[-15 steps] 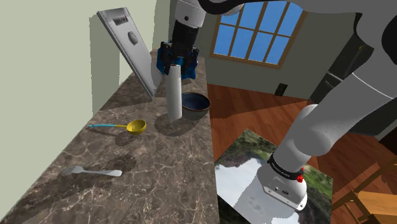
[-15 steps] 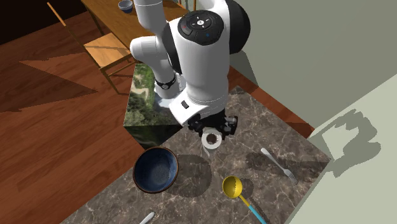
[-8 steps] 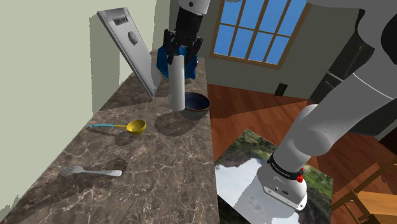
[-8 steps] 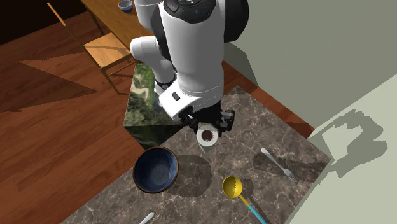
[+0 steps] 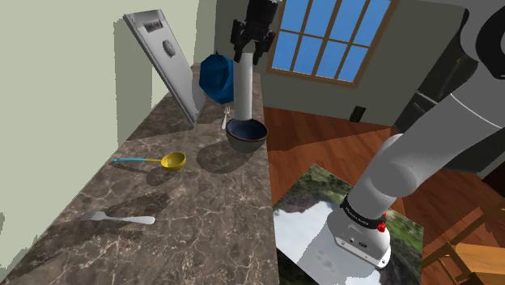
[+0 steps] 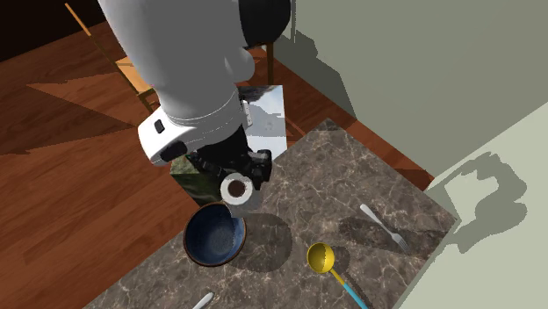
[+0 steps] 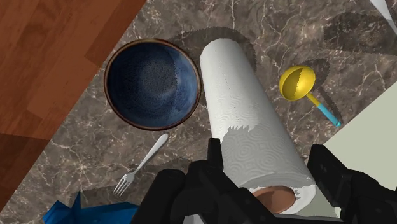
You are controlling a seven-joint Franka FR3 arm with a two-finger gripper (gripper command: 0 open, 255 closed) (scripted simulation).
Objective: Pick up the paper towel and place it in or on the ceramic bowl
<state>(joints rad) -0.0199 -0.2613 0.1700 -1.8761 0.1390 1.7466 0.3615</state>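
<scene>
The jaws clasp the upright paper towel roll near the bowl.

The shoulder camera is looking along the counter toward the far window. The second is looking steeply down from high above. The wrist camera is looking down from close in. All three are sharing the bowl and spoon.

paper towel: white embossed paper | bowl: blue speckled glaze | counter: veined brown stone | floor: glossy wood
</scene>
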